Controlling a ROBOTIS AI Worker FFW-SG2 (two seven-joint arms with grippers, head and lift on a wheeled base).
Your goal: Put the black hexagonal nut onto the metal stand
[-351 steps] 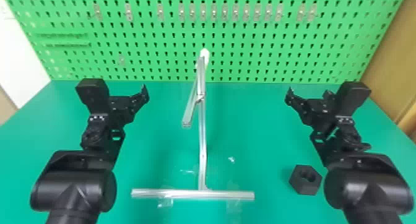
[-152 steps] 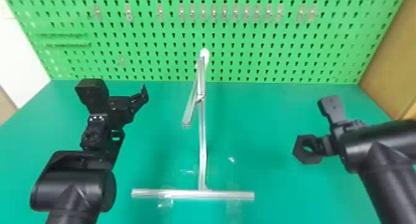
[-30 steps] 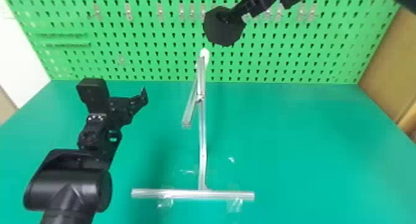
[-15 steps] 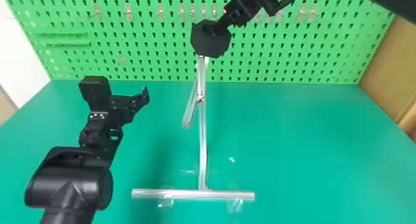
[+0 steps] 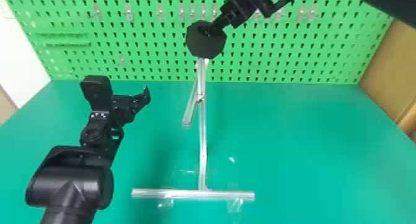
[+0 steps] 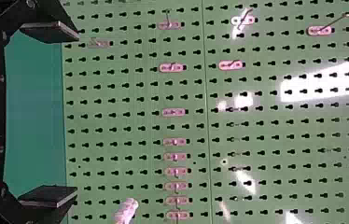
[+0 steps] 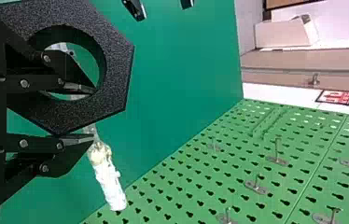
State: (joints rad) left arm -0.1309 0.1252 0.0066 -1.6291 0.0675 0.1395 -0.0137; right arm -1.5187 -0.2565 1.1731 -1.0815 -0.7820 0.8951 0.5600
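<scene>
My right gripper [image 5: 213, 28] holds the black hexagonal nut [image 5: 206, 44] high up, in front of the top of the metal stand's upright [image 5: 202, 81]. In the right wrist view, my right gripper [image 7: 92, 113] pinches one wall of the nut [image 7: 116, 70], one finger inside the hole and the other outside. The stand's white-wrapped end [image 7: 109, 182] shows beyond the nut, apart from it. My left gripper [image 5: 139, 100] is parked at the left above the table; in the left wrist view, this left gripper [image 6: 51, 113] is open with nothing between its fingers.
A green pegboard [image 5: 154, 53] with small metal hooks rises behind the green table [image 5: 309, 140]. The stand's crossbar foot [image 5: 185, 194] lies near the front, with clear tape at it. A brown panel [image 5: 390, 75] borders the right side.
My right gripper took the nut from the table's right side and lifted it. Over the last second the nut moved left and slightly lower in the head view, covering the stand's top. My left arm barely shifted.
</scene>
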